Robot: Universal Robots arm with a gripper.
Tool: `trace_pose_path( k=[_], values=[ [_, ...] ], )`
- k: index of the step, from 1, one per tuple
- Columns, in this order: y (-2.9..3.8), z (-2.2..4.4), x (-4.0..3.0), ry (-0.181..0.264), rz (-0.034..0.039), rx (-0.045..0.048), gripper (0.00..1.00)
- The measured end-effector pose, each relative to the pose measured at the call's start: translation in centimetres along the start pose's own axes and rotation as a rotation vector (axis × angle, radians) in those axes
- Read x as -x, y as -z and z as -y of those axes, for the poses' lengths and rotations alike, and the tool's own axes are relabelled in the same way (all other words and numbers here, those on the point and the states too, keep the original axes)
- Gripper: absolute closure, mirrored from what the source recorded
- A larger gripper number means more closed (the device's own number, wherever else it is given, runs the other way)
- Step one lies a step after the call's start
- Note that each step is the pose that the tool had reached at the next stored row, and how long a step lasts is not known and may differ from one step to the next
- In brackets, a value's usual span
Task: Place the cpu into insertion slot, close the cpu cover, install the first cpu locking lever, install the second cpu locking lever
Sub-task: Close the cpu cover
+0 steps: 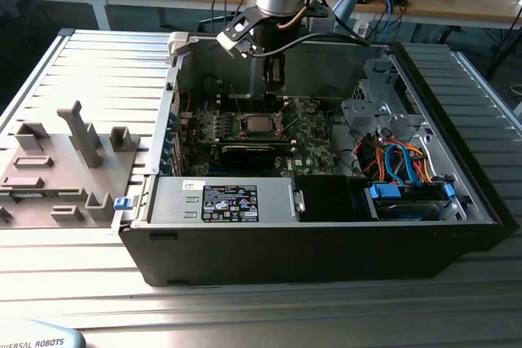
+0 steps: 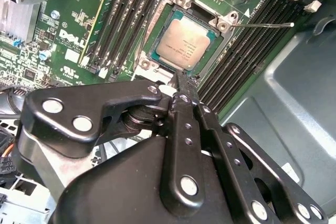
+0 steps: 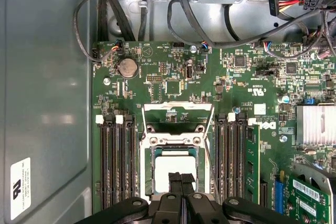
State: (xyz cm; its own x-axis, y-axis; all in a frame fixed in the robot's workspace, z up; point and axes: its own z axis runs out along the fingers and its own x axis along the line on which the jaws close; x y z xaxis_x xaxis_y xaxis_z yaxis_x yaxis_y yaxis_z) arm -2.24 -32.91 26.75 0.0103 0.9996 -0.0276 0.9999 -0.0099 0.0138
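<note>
My claw [image 2: 180, 80] is pressed together, the two black fingers lying flat against each other with no gap and nothing pinched between them. In the exterior view I hang from the arm down into the open computer case [image 1: 245, 258], above the green circuit board [image 3: 157, 77]. The cpu [image 2: 185, 43] already sits flat in the insertion slot [image 3: 173, 140], its dull silver top facing up and square with the socket's rim. In the first wrist view my fingertips [image 3: 175, 179] overlap the near part of the chip. In the second wrist view they sit just beside the socket's edge. I cannot tell whether they touch the chip or hover above it. The cpu cover [image 3: 178, 105] is not down: it stands raised at the far edge of the socket, and the board shows through its square cut-out. A thin metal lever [image 2: 262, 24] sticks out sideways from one corner of the socket, across the memory slots [image 2: 126, 19] that run along both sides of it. Further along the board lie a round coin battery [image 3: 127, 68] and a ribbed heatsink [image 3: 315, 124]. Outside the case, on the exterior view's left, a grey fixture tray [image 1: 65, 160] rests on the ribbed table [image 1: 245, 307]. Orange and blue cables [image 1: 400, 160] bunch in the case on the exterior view's right.
</note>
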Motion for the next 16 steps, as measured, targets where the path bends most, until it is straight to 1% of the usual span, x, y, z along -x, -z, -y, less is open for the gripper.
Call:
trace_pose_path(
  k=[16],
  values=[
    [-0.01, -0.51, -0.01, 0.0, 0.0001, -0.0001, 0.89]
  ],
)
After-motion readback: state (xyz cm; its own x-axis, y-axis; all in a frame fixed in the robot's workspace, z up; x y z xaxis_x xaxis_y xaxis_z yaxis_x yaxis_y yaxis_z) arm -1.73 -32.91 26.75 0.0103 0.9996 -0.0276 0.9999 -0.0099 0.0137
